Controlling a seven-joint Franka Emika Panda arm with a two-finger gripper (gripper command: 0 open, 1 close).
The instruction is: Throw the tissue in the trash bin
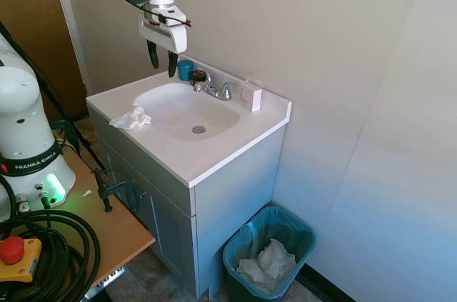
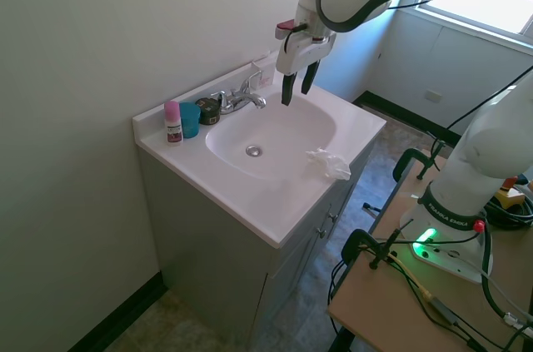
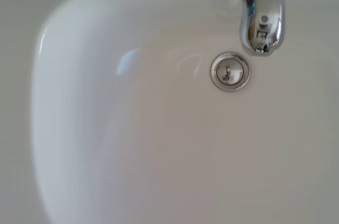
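The tissue [image 1: 132,118] [image 2: 330,162], a small crumpled white wad, lies on the front rim of the white sink counter [image 1: 214,163] [image 2: 250,210]. My gripper [image 1: 162,59] [image 2: 298,84] hangs open and empty high above the basin, near the faucet, well apart from the tissue. The trash bin [image 1: 269,252], dark with a teal-blue liner and white paper wads inside, stands on the floor beside the cabinet. The wrist view shows the basin, the drain [image 3: 230,71] and the faucet spout [image 3: 261,12].
A chrome faucet [image 1: 214,88] [image 2: 237,98], a teal cup [image 1: 186,69] [image 2: 190,119], a dark round item [image 2: 208,111] and a pink-capped bottle [image 2: 171,121] stand along the back of the counter. A white soap box [image 1: 251,96] sits by the wall.
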